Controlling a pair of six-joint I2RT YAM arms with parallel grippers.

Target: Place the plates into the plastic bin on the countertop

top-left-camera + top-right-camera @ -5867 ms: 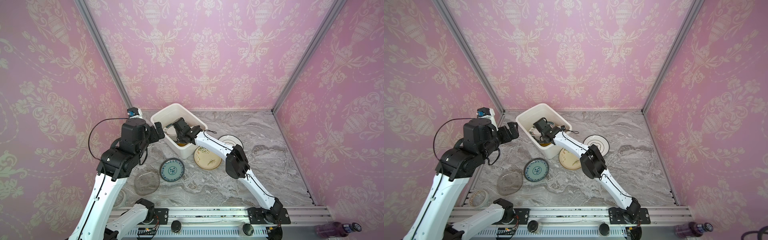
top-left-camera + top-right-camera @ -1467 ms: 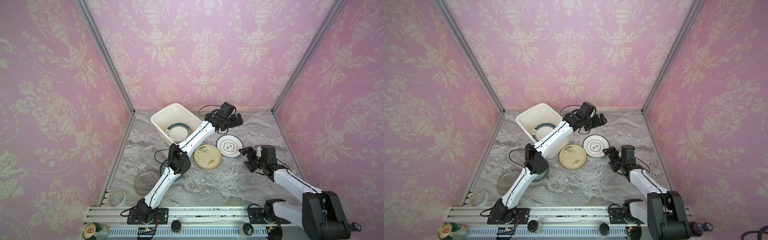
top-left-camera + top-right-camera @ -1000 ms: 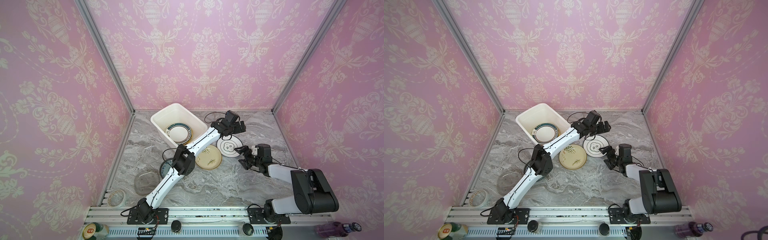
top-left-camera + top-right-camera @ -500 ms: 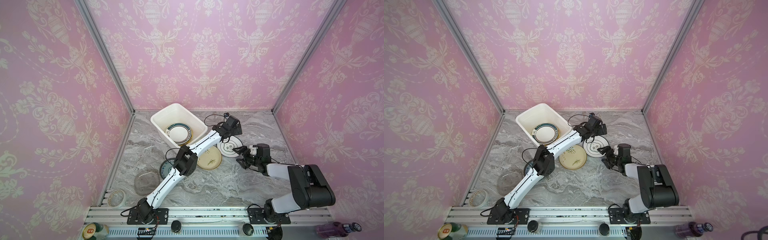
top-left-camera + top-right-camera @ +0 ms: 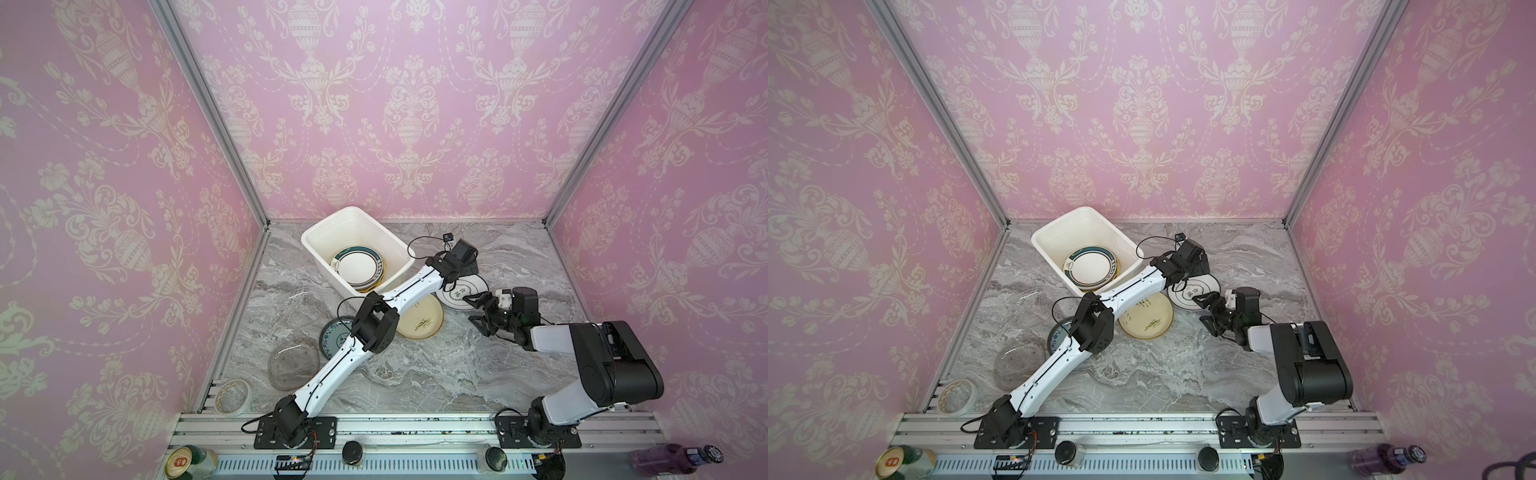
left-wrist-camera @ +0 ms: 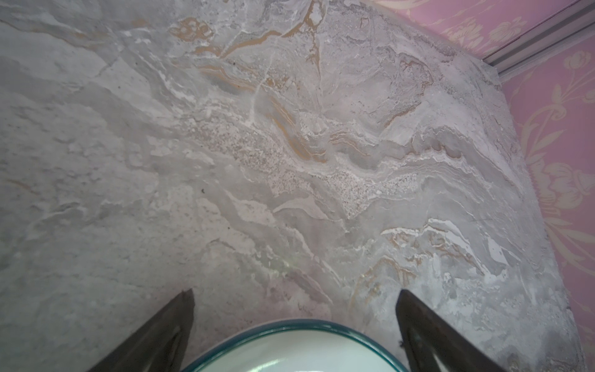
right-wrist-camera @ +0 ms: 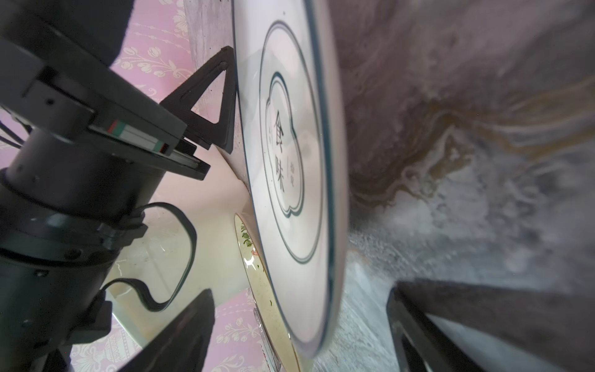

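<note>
Reaching across the middle, the left jaws stand spread wide at the far rim of the white dark-rimmed plate [image 5: 465,286], which lies on the marble surface [image 5: 519,257] just beside the plastic bin [image 5: 332,232]. The right jaws, also spread, straddle its near rim (not pinching it). Stacked plates [image 5: 355,266] sit inside the bin; a cream sprigged plate [image 5: 424,324], teal patterned plate [image 5: 330,338] and clear glass plate [image 5: 293,368] lie outside.

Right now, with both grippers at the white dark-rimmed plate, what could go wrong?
Both the left gripper and right gripper, open, crowd the white dark-rimmed plate: they may collide or tug against each other. The plate seems to be tilted up on the countertop, so a closing finger might shove it into the cream plate beside it.
</note>
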